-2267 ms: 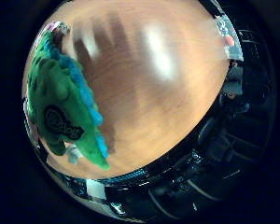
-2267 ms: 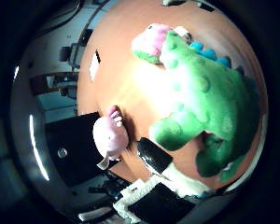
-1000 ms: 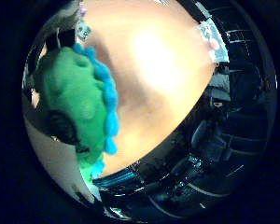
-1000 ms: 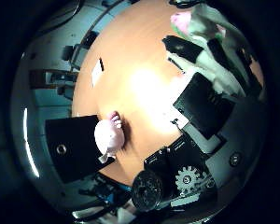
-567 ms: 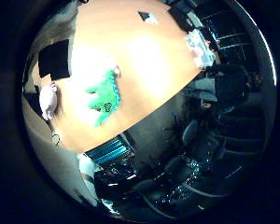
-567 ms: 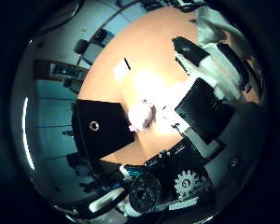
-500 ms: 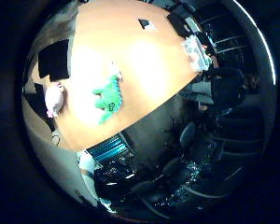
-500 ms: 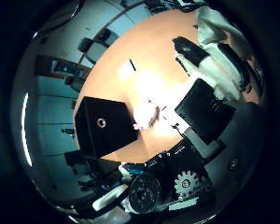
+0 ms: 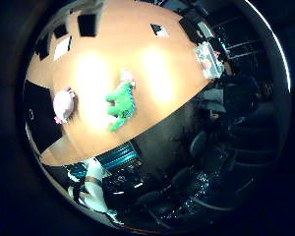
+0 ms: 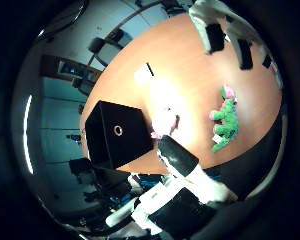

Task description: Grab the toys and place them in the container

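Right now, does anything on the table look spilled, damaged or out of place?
Nothing stands out. The green dinosaur toy and the pink plush toy lie apart on the wooden table, both outside the black container.

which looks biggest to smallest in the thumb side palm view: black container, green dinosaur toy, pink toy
1. black container, clearly largest, though it also sits nearer the camera.
2. green dinosaur toy.
3. pink toy, partly washed out by glare, so its rank against the dinosaur is unsure.
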Robot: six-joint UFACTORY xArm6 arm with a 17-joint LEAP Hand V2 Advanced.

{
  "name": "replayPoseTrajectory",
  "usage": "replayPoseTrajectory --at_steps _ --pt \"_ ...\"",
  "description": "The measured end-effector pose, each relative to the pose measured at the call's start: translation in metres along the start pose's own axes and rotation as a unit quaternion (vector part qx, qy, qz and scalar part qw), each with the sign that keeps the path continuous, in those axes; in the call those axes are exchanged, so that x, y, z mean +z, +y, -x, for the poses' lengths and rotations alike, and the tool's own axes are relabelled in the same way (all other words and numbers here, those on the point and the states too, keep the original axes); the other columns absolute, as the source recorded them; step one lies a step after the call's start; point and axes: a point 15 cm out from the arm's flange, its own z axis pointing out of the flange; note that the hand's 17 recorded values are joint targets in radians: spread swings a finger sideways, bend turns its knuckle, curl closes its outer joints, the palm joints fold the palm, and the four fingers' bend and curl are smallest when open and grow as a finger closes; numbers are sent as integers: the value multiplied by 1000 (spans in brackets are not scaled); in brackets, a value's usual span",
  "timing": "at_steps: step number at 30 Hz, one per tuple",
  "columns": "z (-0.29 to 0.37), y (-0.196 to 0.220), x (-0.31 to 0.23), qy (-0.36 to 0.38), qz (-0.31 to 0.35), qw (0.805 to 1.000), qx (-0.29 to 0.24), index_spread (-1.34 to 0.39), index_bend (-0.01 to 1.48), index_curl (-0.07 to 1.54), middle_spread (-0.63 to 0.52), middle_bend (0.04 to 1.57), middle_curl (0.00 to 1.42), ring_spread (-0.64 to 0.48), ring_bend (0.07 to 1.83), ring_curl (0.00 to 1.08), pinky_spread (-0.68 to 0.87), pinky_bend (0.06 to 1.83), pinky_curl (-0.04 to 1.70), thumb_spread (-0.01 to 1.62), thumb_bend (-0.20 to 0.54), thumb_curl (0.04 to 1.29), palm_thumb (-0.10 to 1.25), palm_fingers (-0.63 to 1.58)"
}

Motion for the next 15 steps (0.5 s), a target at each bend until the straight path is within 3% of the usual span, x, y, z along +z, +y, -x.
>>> replayPoseTrajectory --at_steps 4,7,15 --pt "-28 -6 26 -4 10 1000 27 -258 260 499 -7 445 480 117 603 389 452 505 645 1139 -22 289 543 68" --pt "-47 -12 49 -9 15 999 44 -222 192 450 51 372 430 176 516 339 482 470 584 1137 -22 281 526 62" --pt "-98 -8 141 -37 54 993 101 -152 151 330 168 281 360 247 366 265 497 431 455 1135 -20 272 521 43"
